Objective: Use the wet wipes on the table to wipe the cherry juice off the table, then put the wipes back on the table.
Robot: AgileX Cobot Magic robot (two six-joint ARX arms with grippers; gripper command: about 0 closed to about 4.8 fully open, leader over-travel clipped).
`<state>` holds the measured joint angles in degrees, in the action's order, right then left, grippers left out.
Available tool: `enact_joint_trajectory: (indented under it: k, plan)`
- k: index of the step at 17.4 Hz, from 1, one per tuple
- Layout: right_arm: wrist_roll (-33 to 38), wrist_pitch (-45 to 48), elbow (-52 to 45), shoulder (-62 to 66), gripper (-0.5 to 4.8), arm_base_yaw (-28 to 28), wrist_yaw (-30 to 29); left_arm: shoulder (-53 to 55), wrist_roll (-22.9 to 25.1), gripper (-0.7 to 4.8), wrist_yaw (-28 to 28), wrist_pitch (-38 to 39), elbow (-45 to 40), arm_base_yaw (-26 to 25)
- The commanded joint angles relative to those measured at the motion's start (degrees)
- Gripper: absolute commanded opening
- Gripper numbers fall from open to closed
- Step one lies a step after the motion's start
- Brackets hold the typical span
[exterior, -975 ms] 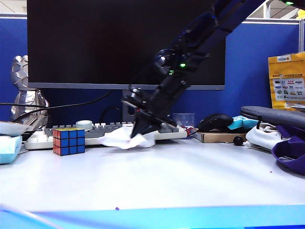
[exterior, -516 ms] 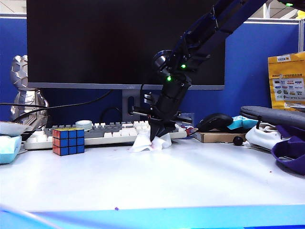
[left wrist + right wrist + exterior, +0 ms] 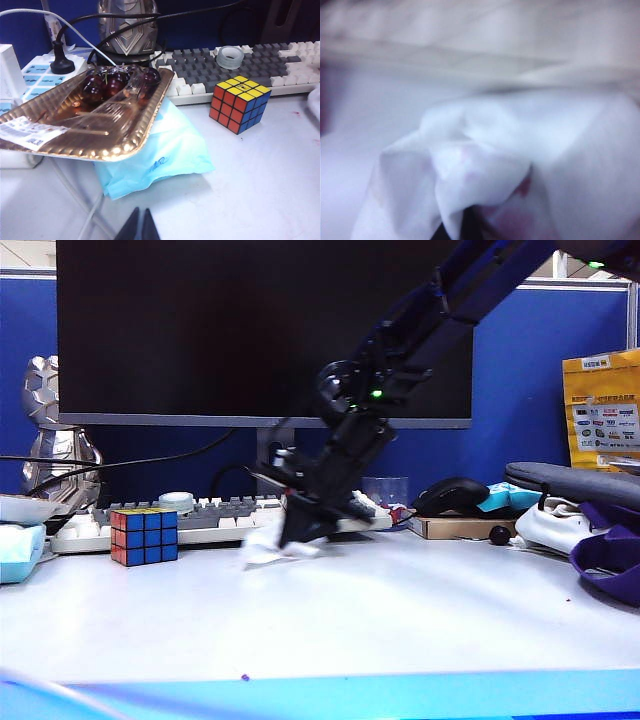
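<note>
In the exterior view my right gripper (image 3: 300, 536) points down at the table (image 3: 400, 610) just in front of the keyboard, shut on the wet wipes (image 3: 264, 551), which trail blurred to its left on the surface. The right wrist view is filled by the crumpled white wet wipes (image 3: 485, 150), stained pink, with the dark right gripper (image 3: 466, 226) buried in the folds. A tiny spot of cherry juice (image 3: 245, 677) sits near the front edge; another (image 3: 570, 598) lies at the right. My left gripper (image 3: 141, 226) hangs shut and empty over the table (image 3: 260, 175).
A Rubik's cube (image 3: 145, 535) (image 3: 240, 104) stands before the keyboard (image 3: 200, 518) (image 3: 260, 62). A gold tray (image 3: 125, 145) of cherries rests over a pale blue pack (image 3: 165, 155). A monitor (image 3: 200, 330) rises behind; a mouse (image 3: 452, 495) and purple bag (image 3: 610, 555) lie right.
The right gripper swept the wipe rightwards along the table in front of the keyboard, then back to the left and lower, smearing into blur. The left arm has not moved.
</note>
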<state>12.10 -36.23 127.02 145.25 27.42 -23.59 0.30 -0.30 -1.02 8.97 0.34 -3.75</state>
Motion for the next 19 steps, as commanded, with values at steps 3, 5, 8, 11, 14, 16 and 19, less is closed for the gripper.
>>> enact_joint_trajectory:
  k: [3,5,8,11,14,16,19]
  plan:
    - [-3.28,0.63,0.61,-0.13,-0.05,3.45,8.35,-0.20,-0.17,-0.02,-0.28,0.59,-0.04,-0.02]
    - [-2.03,1.31,0.63,-0.15,-0.05,3.72,17.40,-0.20,-0.20,-0.02,-0.28,0.59,-0.04,-0.02]
    - [-1.84,3.76,0.63,-0.15,-0.05,3.74,21.77,-0.20,-0.20,-0.02,-0.28,0.59,-0.04,-0.02]
    - [-1.88,4.35,0.63,0.26,-0.05,4.07,17.00,-0.20,-0.17,-0.02,-0.28,0.59,-0.04,-0.02]
    - [-3.63,4.46,0.63,1.18,-0.05,5.01,11.61,-0.20,-0.20,-0.02,-0.28,0.59,-0.04,-0.02]
    - [-5.20,3.67,0.63,1.22,-0.05,5.77,7.65,-0.20,-0.20,-0.02,-0.28,0.59,-0.04,-0.02]
    - [-9.60,-1.09,1.11,1.25,-0.05,6.73,7.91,-0.20,-0.17,-0.02,-0.28,0.59,-0.04,-0.02]
